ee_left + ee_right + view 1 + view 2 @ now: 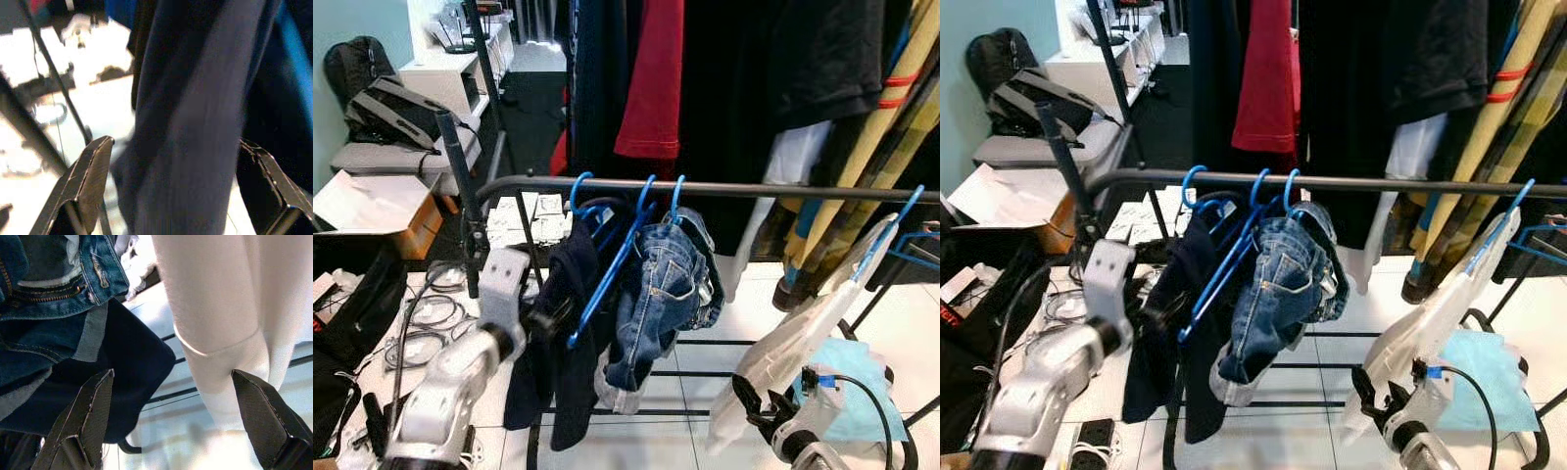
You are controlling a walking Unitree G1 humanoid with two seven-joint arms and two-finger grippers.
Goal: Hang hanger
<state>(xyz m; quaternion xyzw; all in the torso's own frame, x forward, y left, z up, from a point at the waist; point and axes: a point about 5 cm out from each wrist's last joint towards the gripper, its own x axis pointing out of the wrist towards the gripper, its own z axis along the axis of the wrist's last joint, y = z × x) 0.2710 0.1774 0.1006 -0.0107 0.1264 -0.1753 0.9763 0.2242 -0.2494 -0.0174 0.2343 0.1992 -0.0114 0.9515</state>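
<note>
The left claw (173, 186) stands wide with the dark navy garment (558, 323) between its fingers, not pinched. That garment's blue plastic hanger (607, 259) is already hooked over the dark metal rail (724, 189), beside the blue denim jeans (661, 294). The right claw (171, 421) is wide too, near the white garment (803, 333). Best to back the left claw straight off without snagging cloth.

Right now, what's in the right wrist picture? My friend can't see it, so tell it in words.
The right pincer is open, its two black fingers spread below hanging clothes. A cream garment hangs between them, with blue jeans and a dark navy garment beside it, over a pale tiled floor.
</note>
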